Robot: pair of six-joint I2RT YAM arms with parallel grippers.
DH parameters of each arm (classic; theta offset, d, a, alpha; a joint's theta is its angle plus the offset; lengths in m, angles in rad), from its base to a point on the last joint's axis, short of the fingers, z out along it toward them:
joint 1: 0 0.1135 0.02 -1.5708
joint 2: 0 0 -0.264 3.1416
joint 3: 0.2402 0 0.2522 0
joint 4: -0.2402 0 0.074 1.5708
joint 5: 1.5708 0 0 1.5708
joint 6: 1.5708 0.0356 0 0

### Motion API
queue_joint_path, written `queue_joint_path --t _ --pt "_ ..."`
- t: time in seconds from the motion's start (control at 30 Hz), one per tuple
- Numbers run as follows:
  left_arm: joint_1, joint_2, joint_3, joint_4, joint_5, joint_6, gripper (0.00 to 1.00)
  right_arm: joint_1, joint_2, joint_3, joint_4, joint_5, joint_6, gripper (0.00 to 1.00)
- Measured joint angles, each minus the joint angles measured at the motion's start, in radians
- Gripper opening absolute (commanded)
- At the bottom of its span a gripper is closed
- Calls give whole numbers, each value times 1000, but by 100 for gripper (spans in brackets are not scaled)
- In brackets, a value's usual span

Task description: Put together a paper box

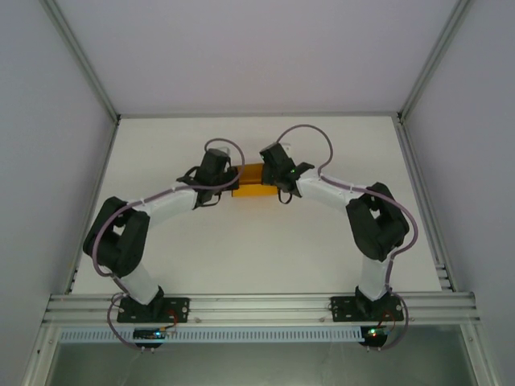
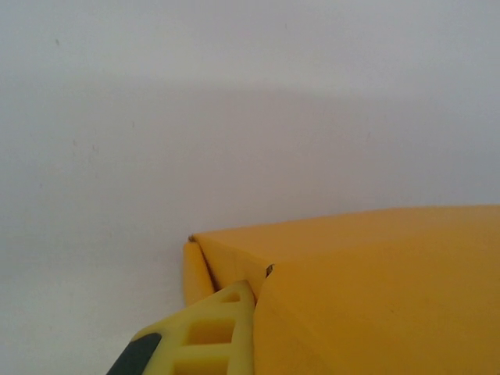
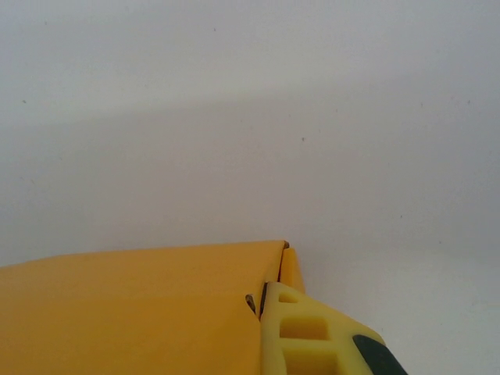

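**Pressure from both ends could buckle the paper box**

We see the paper box [image 1: 251,186] held up above the bench [image 1: 265,257], towards its far side, between the two wrists. In the left wrist view a yellow finger [image 2: 211,332] touches the folded end flap [image 2: 223,266]. In the right wrist view its counterpart [image 3: 305,336] sits against the opposite end. The second finger of each pair is hidden, so we cannot tell whether the left jaws or the right jaws are clenched on the card or merely pressing against it. Our worry is the thin card — if the arms push inward unevenly, a wall could bow or the end flap could spring open. A finger sliding off the corner would skew the box.
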Motion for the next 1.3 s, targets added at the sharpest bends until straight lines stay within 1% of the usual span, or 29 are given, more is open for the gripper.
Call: queue_joint_path --t 0.1,0.17,0.3,0.37,0.43,0.53,0.6,0.67,0.83,0.97,1.1,1.2,1.3 --pt "-21 -40 -59 43 -18 18 8 15 -39 -76 78 23 -11 0" --pt "-38 -65 -100 73 -27 25 16 27 -65 -130 125 45 -15 0" --pt "-64 -110 -157 100 2 21 31 45 -92 -200 205 75 -26 0" --pt "-71 -122 -166 100 14 24 45 57 -104 -229 235 91 -33 0" --pt "-74 -134 -167 95 28 30 55 72 -119 -256 254 106 -38 0" --pt "-79 -166 -167 61 40 43 75 96 -145 -300 282 130 -45 0" --pt "-81 -196 -166 29 39 50 84 111 -164 -330 299 140 -45 0" --pt "-82 -230 -166 -10 36 55 99 126 -181 -360 319 148 -48 0" --pt "-81 -328 -161 -130 10 34 99 150 -209 -427 389 176 -60 0" --pt "-65 -352 -114 -229 -8 -19 100 168 -216 -466 452 197 -79 2" --pt "1 -339 -71 -261 14 -82 100 193 -216 -479 476 222 -92 5" --pt "55 -286 -59 -262 58 -121 91 215 -216 -487 487 236 -95 7" --pt "82 -213 -59 -267 108 -146 88 233 -215 -501 504 257 -97 7"
